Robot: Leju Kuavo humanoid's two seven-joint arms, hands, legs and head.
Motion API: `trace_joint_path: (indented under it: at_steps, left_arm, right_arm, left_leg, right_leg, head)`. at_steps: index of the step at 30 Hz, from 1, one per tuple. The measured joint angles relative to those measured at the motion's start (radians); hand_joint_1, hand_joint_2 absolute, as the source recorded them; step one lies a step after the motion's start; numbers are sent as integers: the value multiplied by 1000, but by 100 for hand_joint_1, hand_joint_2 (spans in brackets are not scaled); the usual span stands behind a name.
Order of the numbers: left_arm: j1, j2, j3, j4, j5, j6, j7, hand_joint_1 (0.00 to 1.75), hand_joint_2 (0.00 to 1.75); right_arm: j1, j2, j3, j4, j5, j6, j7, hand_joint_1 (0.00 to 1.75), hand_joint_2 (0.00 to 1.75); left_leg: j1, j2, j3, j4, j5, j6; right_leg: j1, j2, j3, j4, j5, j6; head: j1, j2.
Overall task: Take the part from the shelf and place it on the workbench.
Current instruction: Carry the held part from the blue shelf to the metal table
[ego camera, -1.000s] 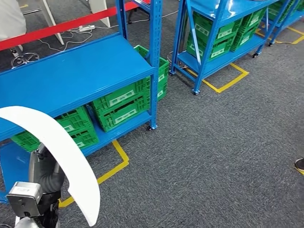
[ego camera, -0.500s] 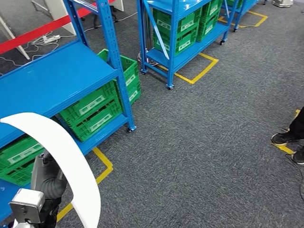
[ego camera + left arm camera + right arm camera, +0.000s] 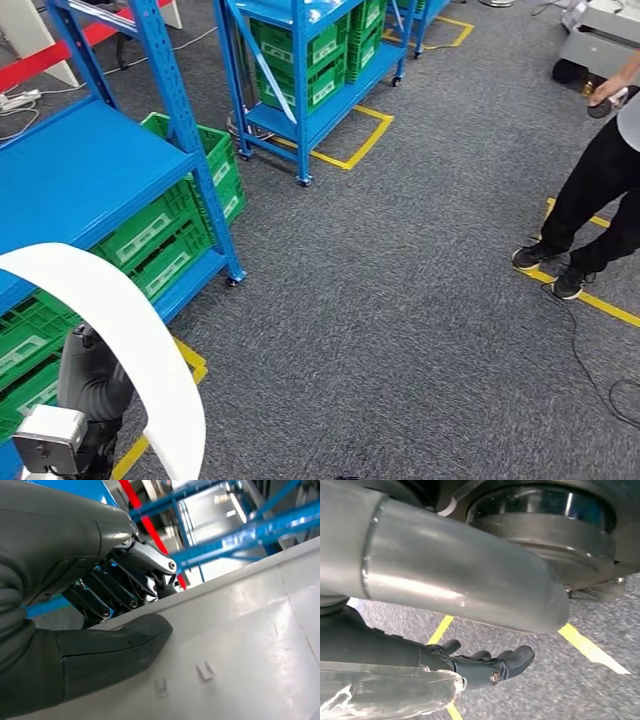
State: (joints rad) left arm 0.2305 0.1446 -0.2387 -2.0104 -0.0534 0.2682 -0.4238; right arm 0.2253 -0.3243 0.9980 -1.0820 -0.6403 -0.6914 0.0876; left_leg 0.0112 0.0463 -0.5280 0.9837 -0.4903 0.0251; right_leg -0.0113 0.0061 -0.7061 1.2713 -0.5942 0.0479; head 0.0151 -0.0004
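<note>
The part is a long, curved white panel (image 3: 124, 330), arching across the lower left of the head view. My left hand (image 3: 90, 375) holds it from below, at waist height in front of me. In the left wrist view the thumb (image 3: 124, 647) presses on the panel's pale inner face (image 3: 245, 645) and the dark fingers (image 3: 113, 592) curl behind its edge. My right hand (image 3: 486, 665) hangs beside my body over the grey carpet, fingers stretched out and holding nothing.
A blue shelf rack (image 3: 83, 170) with green crates (image 3: 162, 235) stands close on my left. A second blue rack (image 3: 317, 60) stands further back. A person in black trousers (image 3: 596, 190) stands at the right on yellow floor tape (image 3: 604, 305), with a cable (image 3: 596, 375) nearby.
The whole picture has shifted left, so the camera has turned to the right; the racks slid away and a person came into view. The white panel stays in my left hand.
</note>
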Motion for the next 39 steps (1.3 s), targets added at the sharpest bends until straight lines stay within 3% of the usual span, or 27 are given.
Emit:
trace_joint_path:
  at_steps: [2,4,6,8,10,12,14,15,16,17,19,21,23,25,27,29,30,31,33,35,36,38,39]
  left_arm:
    - [0,0,0,0,0,0,0,164,175]
    - [1,0,1,-1,0,0,0,164,175]
    - [2,0,3,-2,0,0,-1,164,175]
    - [2,0,5,-3,-1,-1,-1,164,175]
    - [4,1,6,-4,-1,-3,-4,164,175]
    - [8,2,8,-4,0,-3,-7,164,175]
    - [12,2,10,-5,3,-3,-9,164,175]
    - [14,2,11,-5,5,-3,-9,164,175]
    - [15,2,12,-5,7,-3,-9,164,175]
    - [16,2,14,-5,8,-3,-9,164,175]
    - [18,2,19,-5,10,-2,-9,164,175]
    - [21,2,23,-7,12,0,-9,164,175]
    - [22,1,25,-9,13,1,-9,164,175]
    - [24,0,26,-10,13,2,-9,164,175]
    - [28,-2,28,-11,14,5,-9,164,175]
    - [32,-3,29,-12,14,10,-10,164,175]
    - [33,-4,30,-12,14,14,-10,164,175]
    - [33,-5,30,-12,14,18,-10,164,175]
    - [33,-10,31,-12,13,30,-10,164,175]
    - [33,-14,31,-12,16,41,-7,164,175]
    - [32,-16,32,-12,18,44,-6,164,175]
    - [31,-20,32,-12,23,46,-3,164,175]
    - [30,-21,31,-12,24,47,-2,164,175]
  right_arm:
    - [2,0,1,-1,0,0,0,0,0]
    - [0,0,1,-2,0,0,0,0,0]
    - [-2,0,1,-4,0,0,0,0,0]
    - [-1,0,1,-5,0,0,2,0,0]
    - [1,0,1,-6,0,0,7,0,0]
    - [0,0,0,-7,1,0,9,0,0]
    - [-1,0,0,-7,2,0,10,0,0]
    - [0,0,0,-7,3,0,11,0,0]
    - [1,0,0,-7,5,0,13,0,0]
    - [2,0,0,-7,8,0,15,0,0]
    - [2,0,-1,-7,16,0,20,0,0]
    - [2,0,-1,-9,21,0,23,0,0]
    - [5,-1,-1,-11,24,0,25,0,0]
    - [9,-1,0,-13,29,0,29,0,0]
    - [7,-2,0,-14,35,0,32,0,0]
    - [6,-2,0,-15,40,0,34,0,0]
    - [7,-2,0,-15,42,0,36,0,0]
    - [8,-2,-1,-16,46,0,39,0,0]
    - [12,-2,-2,-18,56,0,46,0,0]
    - [13,-2,-6,-22,67,0,52,0,0]
    - [12,-2,-8,-24,71,0,54,0,0]
    - [15,-2,-12,-27,75,0,58,0,0]
    - [18,-2,-13,-27,75,0,59,0,0]
  left_leg:
    - [0,23,4,0,-3,-5]
    - [-6,42,10,1,-8,-14]
    - [-10,59,14,1,-11,-24]
    - [-6,67,17,2,-15,-36]
    - [-2,29,4,44,-51,-47]
    - [0,-21,-45,160,-121,-50]
    - [0,-33,-97,273,-163,-48]
    - [-1,-35,-106,289,-156,-45]
    - [-1,-37,-100,270,-130,-42]
    - [-1,-46,-78,216,-89,-37]
    - [0,-94,-26,91,-22,-25]
    - [0,-126,-2,27,-9,-18]
    - [-1,-111,1,13,-10,-14]
    - [1,-85,6,1,-4,-6]
    - [1,-55,9,-5,-2,1]
    - [-1,-24,8,-4,-3,3]
    - [-2,-10,8,-4,-4,2]
    - [-1,3,9,-3,-5,1]
    - [-1,27,13,-1,-10,-7]
    - [-4,45,18,3,-18,-19]
    - [-6,53,19,5,-20,-25]
    - [-5,68,22,4,-21,-36]
    - [-1,65,23,9,-27,-41]
  right_leg:
    - [0,-22,69,-125,65,-1]
    - [4,-64,140,-248,103,-10]
    - [9,-74,153,-278,103,-23]
    - [9,-52,147,-279,107,-35]
    - [7,-31,150,-283,113,-48]
    - [7,-8,151,-284,118,-57]
    - [11,18,149,-283,120,-60]
    - [13,32,149,-282,120,-61]
    - [14,47,150,-282,120,-61]
    - [15,61,152,-281,120,-61]
    - [15,89,150,-277,120,-58]
    - [12,113,138,-272,123,-49]
    - [8,130,124,-271,128,-37]
    - [10,93,105,-243,108,-27]
    - [9,30,53,-139,48,-18]
    - [3,7,-8,-10,-6,-8]
    - [0,3,-19,16,-9,-4]
    - [-3,-1,-8,0,7,-1]
    - [-8,-33,71,-137,65,5]
    - [-7,-64,140,-251,99,0]
    - [-4,-68,150,-269,101,-6]
    - [1,-47,146,-268,103,-20]
    - [1,-37,145,-269,105,-27]
  head:
    - [0,0]
    - [-2,0]
    - [-5,0]
    - [-6,0]
    - [-8,0]
    - [-11,0]
    - [-11,0]
    - [-11,0]
    - [-11,0]
    - [-11,0]
    - [-10,0]
    - [-10,0]
    - [-11,0]
    - [-9,0]
    - [-6,0]
    - [-5,0]
    - [-4,0]
    - [-4,0]
    - [-4,0]
    - [-6,0]
    - [-8,0]
    - [-11,0]
    - [-11,0]
